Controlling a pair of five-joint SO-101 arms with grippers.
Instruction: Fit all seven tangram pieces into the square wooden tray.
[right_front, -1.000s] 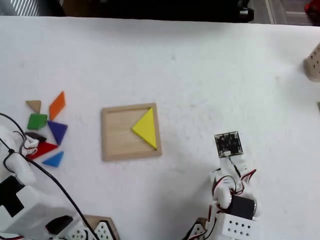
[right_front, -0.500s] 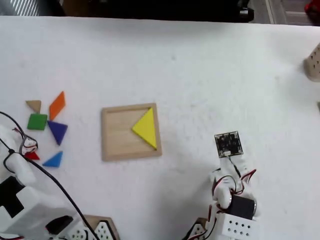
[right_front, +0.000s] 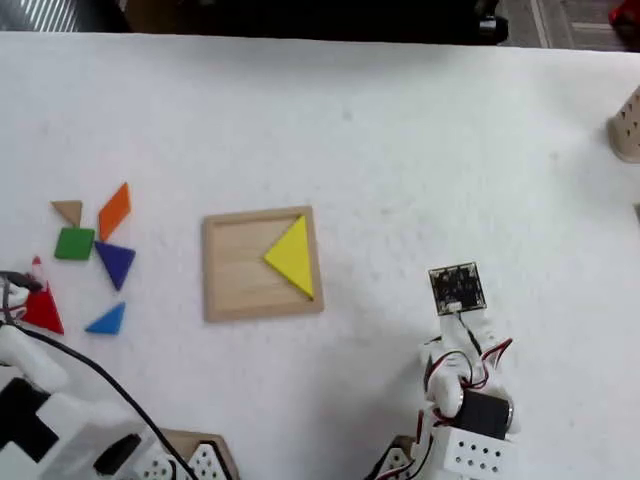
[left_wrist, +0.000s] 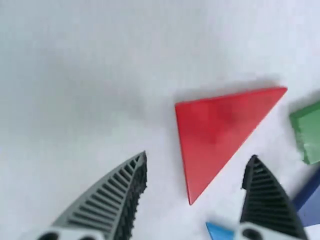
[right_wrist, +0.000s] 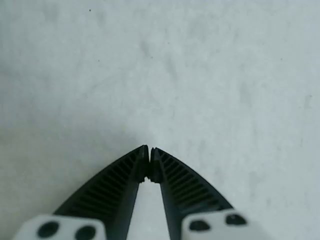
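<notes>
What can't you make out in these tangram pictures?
Red triangle: high view, the left gripper covers part of it.
Green square: left wrist view, cut off by the edge.
Blue triangle: left wrist view, mostly hidden by the edge and a finger of the left gripper.
Tray: high view, too small to tell whether the yellow triangle lies flush.

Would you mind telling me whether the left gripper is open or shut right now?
Open: the left gripper has its fingers well apart, the red triangle lying between them.
</notes>
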